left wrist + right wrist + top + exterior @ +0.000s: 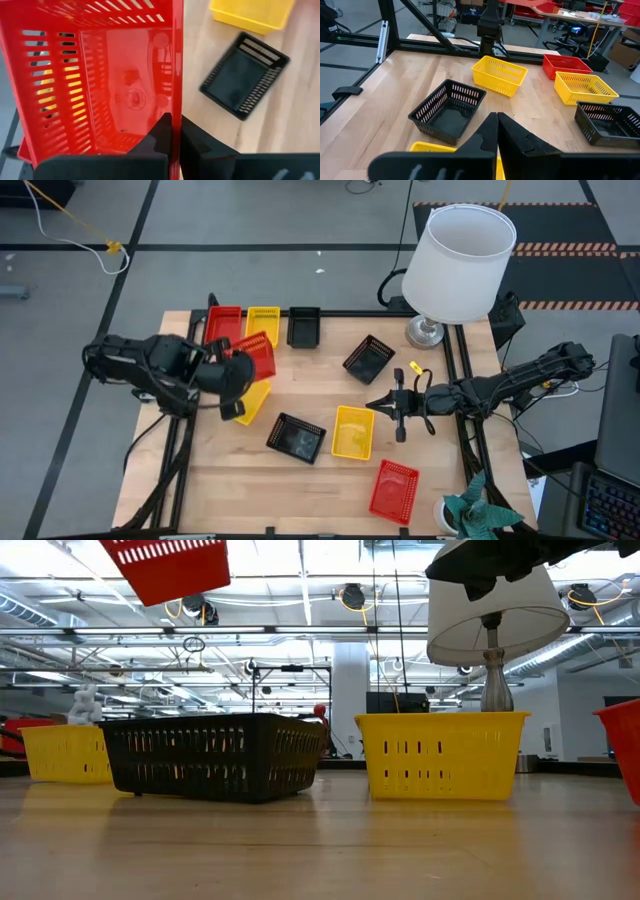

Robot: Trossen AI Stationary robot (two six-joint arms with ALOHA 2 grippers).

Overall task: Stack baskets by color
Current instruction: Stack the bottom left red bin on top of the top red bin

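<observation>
My left gripper (238, 383) is shut on a red basket (256, 355), held high above the table's left part; the low view shows it near the top, clear of the table (170, 565). Below it a yellow basket (254, 402) lies tilted on the table. A red (222, 325), a yellow (263, 322) and a black basket (303, 326) stand in a row at the far edge. More baskets stand loose: black (368, 358), black (297, 437), yellow (352, 432), red (394, 490). My right gripper (385, 405) waits shut at mid-right. My left gripper pinches one side wall of the red basket at its rim (176, 107), one finger (157, 135) inside the basket and one (200, 142) outside. The fingers slant down from the table's left. The basket is lifted clear and tilted, its open side turned toward the wrist camera.
A white lamp (455, 265) stands at the far right corner, and a small green plant (482, 515) at the near right corner. Bare wood lies along the near left part of the table (230, 490).
</observation>
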